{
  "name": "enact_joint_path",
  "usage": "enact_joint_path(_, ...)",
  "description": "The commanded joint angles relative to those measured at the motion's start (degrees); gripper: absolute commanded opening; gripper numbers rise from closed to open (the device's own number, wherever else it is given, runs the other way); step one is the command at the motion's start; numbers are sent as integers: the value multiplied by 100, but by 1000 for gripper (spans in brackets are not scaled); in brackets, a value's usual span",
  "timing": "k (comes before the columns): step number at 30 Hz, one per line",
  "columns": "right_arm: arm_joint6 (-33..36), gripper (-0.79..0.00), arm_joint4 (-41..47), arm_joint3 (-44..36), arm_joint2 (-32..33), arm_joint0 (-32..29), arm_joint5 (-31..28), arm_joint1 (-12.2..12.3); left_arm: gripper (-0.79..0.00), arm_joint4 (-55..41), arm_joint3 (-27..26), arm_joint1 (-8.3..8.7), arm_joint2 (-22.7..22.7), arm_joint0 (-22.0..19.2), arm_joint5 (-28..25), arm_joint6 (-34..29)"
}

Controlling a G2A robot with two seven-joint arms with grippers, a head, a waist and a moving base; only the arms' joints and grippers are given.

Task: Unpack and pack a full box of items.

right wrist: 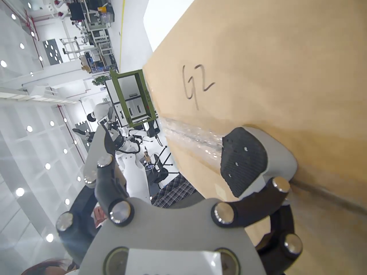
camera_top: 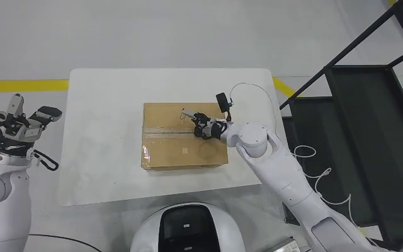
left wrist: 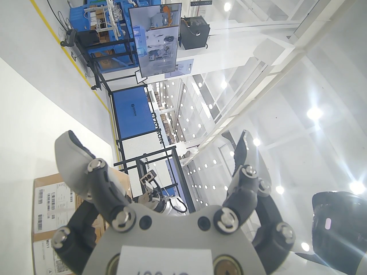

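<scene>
One end effector (right wrist: 170,137) wide open, touching box (right wrist: 272,44)

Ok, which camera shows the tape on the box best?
The right wrist view: the tape lies close up, just beside the right gripper. In the top view it is a thin glossy strip across the box; the left wrist view catches the box's labelled side.

There is one cardboard box (camera_top: 184,135) and one white table (camera_top: 101,126), and the grippers number two: the left gripper (camera_top: 31,108) and the right gripper (camera_top: 194,117). The box carries one strip of clear tape (right wrist: 195,138), one handwritten mark (right wrist: 197,87) and at least two white printed labels (left wrist: 54,204). One black metal staircase (camera_top: 352,126) completes the count
</scene>
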Motion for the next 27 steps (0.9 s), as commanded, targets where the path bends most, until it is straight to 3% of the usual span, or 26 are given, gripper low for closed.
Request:
enact_joint_path(1,-11,0,-41,-112,216,-171,118,52,0,0,0,0,0,0,0,0)
enact_joint_path(15,-452,0,-69,-1276,1655,-1552,578,316,0,0,0,0,0,0,0,0)
enact_joint_path(27,-1568,0,487,-1793,2076,-2346,-495,252,0,0,0,0,0,0,0,0)
